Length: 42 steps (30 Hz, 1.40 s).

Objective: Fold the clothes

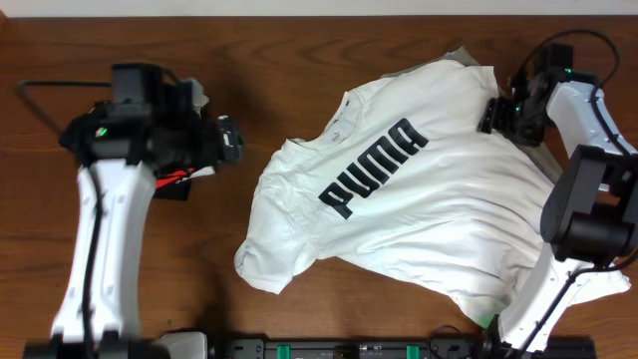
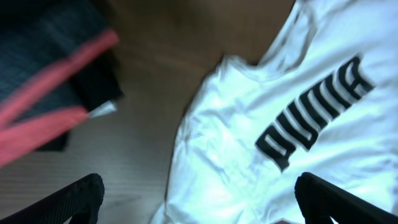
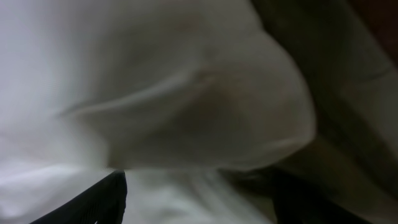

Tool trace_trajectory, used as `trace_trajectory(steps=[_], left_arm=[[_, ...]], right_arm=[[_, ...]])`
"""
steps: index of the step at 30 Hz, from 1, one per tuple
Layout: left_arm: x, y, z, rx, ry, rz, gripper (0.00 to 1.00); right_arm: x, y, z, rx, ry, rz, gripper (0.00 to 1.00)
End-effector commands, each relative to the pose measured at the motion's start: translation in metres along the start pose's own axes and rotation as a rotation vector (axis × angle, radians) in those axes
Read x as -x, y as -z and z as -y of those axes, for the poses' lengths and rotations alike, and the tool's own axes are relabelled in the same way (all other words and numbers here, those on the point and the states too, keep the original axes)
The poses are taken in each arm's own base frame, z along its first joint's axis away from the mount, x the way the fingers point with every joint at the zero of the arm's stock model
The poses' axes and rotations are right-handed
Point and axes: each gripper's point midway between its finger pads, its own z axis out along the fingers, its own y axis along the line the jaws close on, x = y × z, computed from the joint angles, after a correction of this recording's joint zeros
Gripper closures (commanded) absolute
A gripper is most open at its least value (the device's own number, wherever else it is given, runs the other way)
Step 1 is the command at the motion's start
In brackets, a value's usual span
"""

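Shirt [image 1: 399, 229] lying on table [image 1: 299, 60]. L claw [image 1: 231, 140] gaping wide, empty, left of shirt by dark clothes [image 2: 37, 43]. R claw [image 1: 495, 113] part-open over shirt's right edge.

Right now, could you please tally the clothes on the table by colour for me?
White T-shirt with black PUMA lettering: 1
Dark folded clothing with a red strip: 1 pile, pieces in it unclear
Grey-beige cloth peeking from under the shirt: 1
Total: 3
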Motion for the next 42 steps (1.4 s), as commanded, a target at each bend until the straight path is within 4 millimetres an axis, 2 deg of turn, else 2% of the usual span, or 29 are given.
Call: trace_trajectory(steps=[1,5,10,17,19,23,25,26,27,30,32,35,38,42], left_arm=[[-0.015,-0.033,0.008,-0.029,-0.016,-0.124,0.01],[-0.024,-0.062,0.013,-0.026,-0.072,-0.207,0.0],[-0.03,-0.091,0.007,0.047,-0.105,-0.264,0.01],[-0.03,-0.112,-0.002,0.092,-0.12,-0.283,0.02],[-0.029,-0.115,-0.003,0.093,-0.121,-0.281,0.05],[-0.027,-0.12,-0.003,0.092,-0.124,-0.278,0.13],[-0.029,-0.122,-0.002,0.091,-0.128,-0.285,0.14],[-0.03,-0.123,-0.001,0.091,-0.135,-0.289,0.14],[-0.031,-0.124,0.0,0.091,-0.139,-0.293,0.14],[-0.034,-0.129,0.002,0.089,-0.158,-0.307,0.14],[-0.036,-0.132,0.003,0.09,-0.165,-0.319,0.14],[-0.04,-0.138,0.002,0.092,-0.163,-0.338,0.14],[-0.042,-0.143,0.0,0.095,-0.16,-0.352,0.14],[-0.041,-0.148,-0.001,0.095,-0.16,-0.351,0.14]], right_arm=[[0.012,0.012,0.021,-0.018,0.046,0.05,0.27],[0.018,0.015,0.042,-0.034,0.045,0.072,0.27],[0.027,0.02,0.065,-0.045,0.011,0.114,0.3],[0.024,0.014,0.066,-0.047,0.032,0.114,0.34],[0.021,0.008,0.067,-0.048,0.032,0.113,0.37],[0.01,-0.006,0.073,-0.064,0.019,0.099,0.52],[0.003,-0.011,0.075,-0.069,0.011,0.085,0.7],[0.001,-0.012,0.078,-0.079,-0.009,0.08,0.86],[0.0,-0.012,0.081,-0.09,-0.032,0.078,0.97],[0.001,-0.007,0.091,-0.119,-0.112,0.089,0.99],[0.005,0.006,0.095,-0.12,-0.161,0.11,0.99],[0.018,0.042,0.097,-0.122,-0.18,0.196,0.99],[0.034,0.092,0.095,-0.145,-0.174,0.325,0.99],[0.048,0.172,0.092,-0.202,-0.177,0.531,0.99]])
